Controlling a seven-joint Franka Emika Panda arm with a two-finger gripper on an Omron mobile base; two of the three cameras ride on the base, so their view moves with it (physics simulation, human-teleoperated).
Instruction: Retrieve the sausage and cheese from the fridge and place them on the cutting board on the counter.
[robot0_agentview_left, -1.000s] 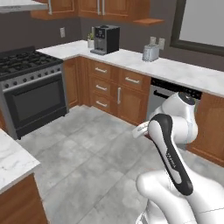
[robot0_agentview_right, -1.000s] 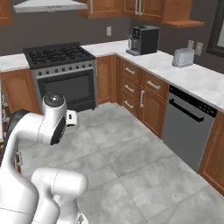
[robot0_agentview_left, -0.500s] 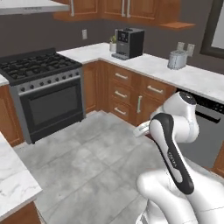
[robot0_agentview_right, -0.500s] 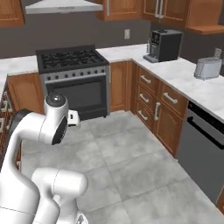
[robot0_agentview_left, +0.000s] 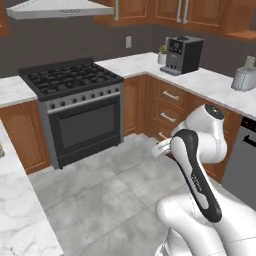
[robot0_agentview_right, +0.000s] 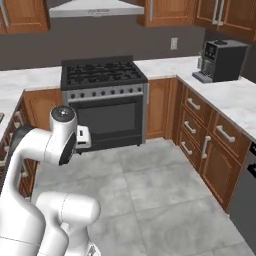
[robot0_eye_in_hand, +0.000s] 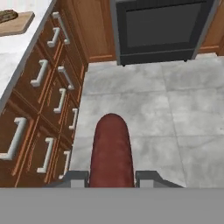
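Note:
My gripper (robot0_eye_in_hand: 111, 178) is shut on the sausage (robot0_eye_in_hand: 111, 151), a dark red-brown cylinder that points away from the hand over the grey tile floor. In the hand view the cutting board (robot0_eye_in_hand: 19, 22), light wood, lies at the top left on the white marble counter (robot0_eye_in_hand: 13, 57), with a dark brownish piece at its edge. The board is well ahead and left of the sausage. The hand (robot0_agentview_left: 162, 148) is tucked close in front of the arm in the left base view. The cheese and the fridge are out of view.
A black stove (robot0_agentview_left: 75, 110) stands ahead under a hood. Brown drawers with silver handles (robot0_eye_in_hand: 43, 87) run below the counter. A coffee machine (robot0_agentview_left: 182, 54) and a toaster (robot0_agentview_left: 244, 79) sit on the right counter, with a dishwasher (robot0_agentview_left: 245, 165) below. Open tile floor (robot0_agentview_left: 100, 195) lies between.
Both base views have swung, so the stove has shifted toward the picture's middle and looms larger: the camera moved. The arm's pose and its grip look unchanged.

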